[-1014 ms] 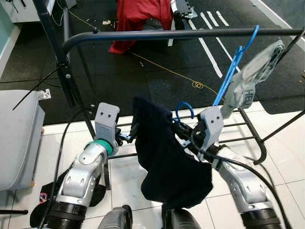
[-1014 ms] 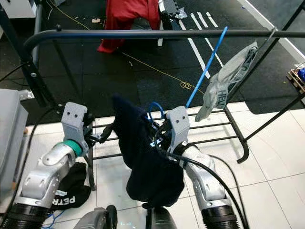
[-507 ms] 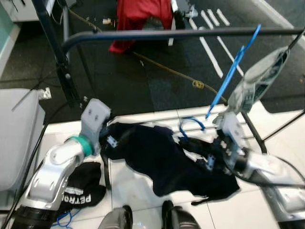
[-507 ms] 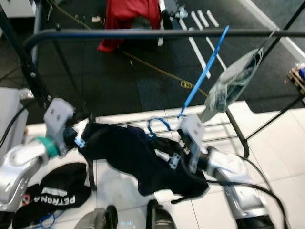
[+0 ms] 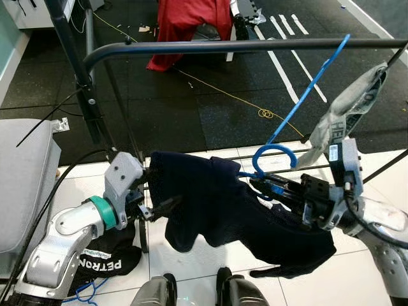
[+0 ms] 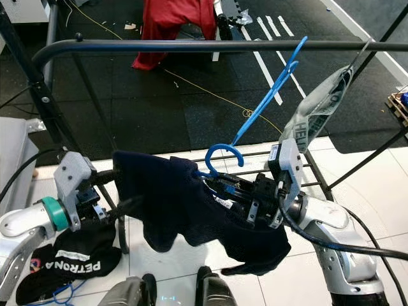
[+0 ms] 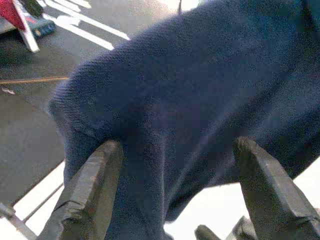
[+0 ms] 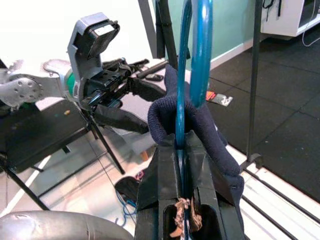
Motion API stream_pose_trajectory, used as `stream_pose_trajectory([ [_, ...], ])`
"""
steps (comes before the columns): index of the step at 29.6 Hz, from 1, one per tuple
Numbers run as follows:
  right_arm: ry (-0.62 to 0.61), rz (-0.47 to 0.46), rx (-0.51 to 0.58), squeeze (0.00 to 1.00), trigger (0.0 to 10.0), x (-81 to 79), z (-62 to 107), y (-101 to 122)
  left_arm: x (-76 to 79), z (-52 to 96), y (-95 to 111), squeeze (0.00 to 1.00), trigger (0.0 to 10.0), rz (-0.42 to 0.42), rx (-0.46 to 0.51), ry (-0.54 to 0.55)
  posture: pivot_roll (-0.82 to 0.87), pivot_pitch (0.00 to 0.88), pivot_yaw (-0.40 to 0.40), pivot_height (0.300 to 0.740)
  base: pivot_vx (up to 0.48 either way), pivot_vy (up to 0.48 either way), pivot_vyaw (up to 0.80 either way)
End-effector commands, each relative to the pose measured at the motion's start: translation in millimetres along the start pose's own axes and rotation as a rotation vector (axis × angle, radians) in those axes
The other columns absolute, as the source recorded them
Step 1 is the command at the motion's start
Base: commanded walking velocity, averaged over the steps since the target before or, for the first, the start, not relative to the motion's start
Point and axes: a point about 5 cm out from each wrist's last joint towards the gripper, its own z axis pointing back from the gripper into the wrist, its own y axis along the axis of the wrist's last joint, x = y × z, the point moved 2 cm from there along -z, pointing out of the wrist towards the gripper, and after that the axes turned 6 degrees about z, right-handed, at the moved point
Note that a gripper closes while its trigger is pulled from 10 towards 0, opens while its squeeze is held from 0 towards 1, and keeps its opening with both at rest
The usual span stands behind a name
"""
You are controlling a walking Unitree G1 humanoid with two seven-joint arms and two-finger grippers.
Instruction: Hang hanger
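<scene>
A dark navy sweater (image 5: 217, 204) hangs on a blue hanger whose hook (image 5: 271, 148) stands upright in front of me, below the black rack rail (image 5: 223, 46). My right gripper (image 5: 258, 185) is shut on the hanger's neck just under the hook, and the right wrist view shows its fingers (image 8: 162, 170) clamped on the blue wire. Open, my left gripper (image 5: 156, 191) straddles the sweater's left shoulder, with the cloth (image 7: 170, 90) between its spread fingers (image 7: 90, 185).
A second blue hanger (image 5: 306, 95) and a separate grey garment (image 5: 347, 108) hang on the rail at the right. The rack's lower bars (image 5: 319, 167) run behind my right arm. A grey box (image 5: 22, 178) stands at the left, with a black garment (image 5: 108, 261) on the floor beside it.
The right gripper has swung round to point left and lifted the hook upright. The sweater, first hanging in a bunch, now spreads between the two grippers. The left gripper has moved leftward.
</scene>
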Motion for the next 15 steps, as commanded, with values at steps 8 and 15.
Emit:
stream_pose_trajectory([
  [8, 0.058, 0.022, -0.017, 0.0, 10.0, -5.6, 8.4, 10, -10.5, 8.7, 2, 1.0, 10.0, 0.022, 0.056, 0.087, -0.1, 0.113, 0.01, 0.74, 0.0, 0.0, 0.0],
  [15, 0.071, 0.012, -0.076, 0.0, 10.0, -7.6, 14.7, 6, -22.3, 21.0, 7, 1.0, 10.0, 0.053, 0.102, 0.126, -0.11, 0.108, 0.01, 0.74, 0.0, 0.0, 0.0],
])
